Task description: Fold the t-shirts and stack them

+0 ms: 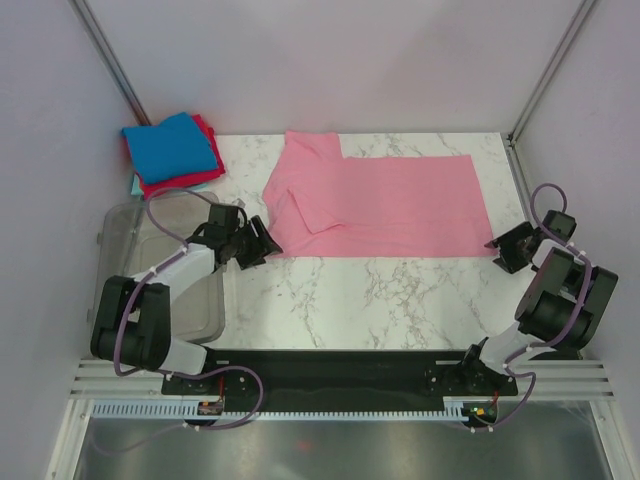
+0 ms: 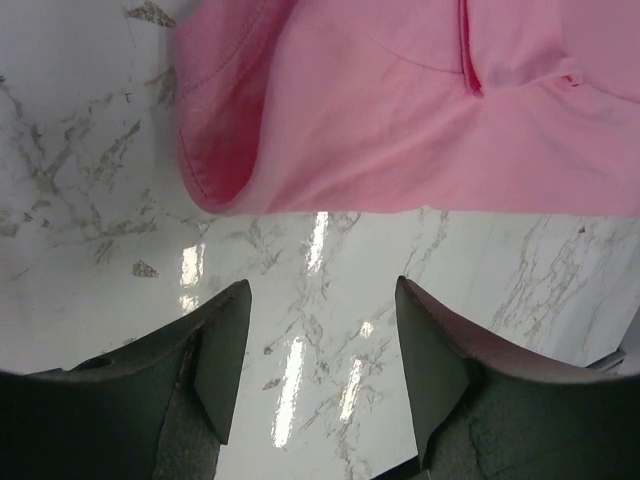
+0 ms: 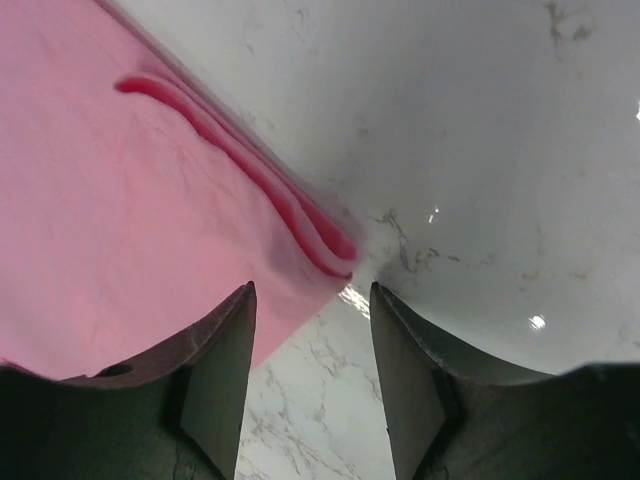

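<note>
A light pink t-shirt (image 1: 390, 205) lies flat across the back half of the marble table, folded lengthwise, with a sleeve turned over at its left end (image 1: 300, 195). My left gripper (image 1: 262, 243) stands open just off the shirt's near left corner (image 2: 215, 190), nothing between its fingers. At the shirt's near right corner (image 3: 335, 262) my right gripper (image 1: 503, 253) is open too, the cloth lying beside its left finger (image 3: 225, 350), not gripped. A stack of folded t-shirts (image 1: 172, 150), blue on top of red and pale teal, sits at the back left.
A clear plastic tub (image 1: 130, 235) stands on the left beside the left arm. Bare marble (image 1: 380, 300) runs between the pink shirt and the arm bases. Grey walls close the back and sides.
</note>
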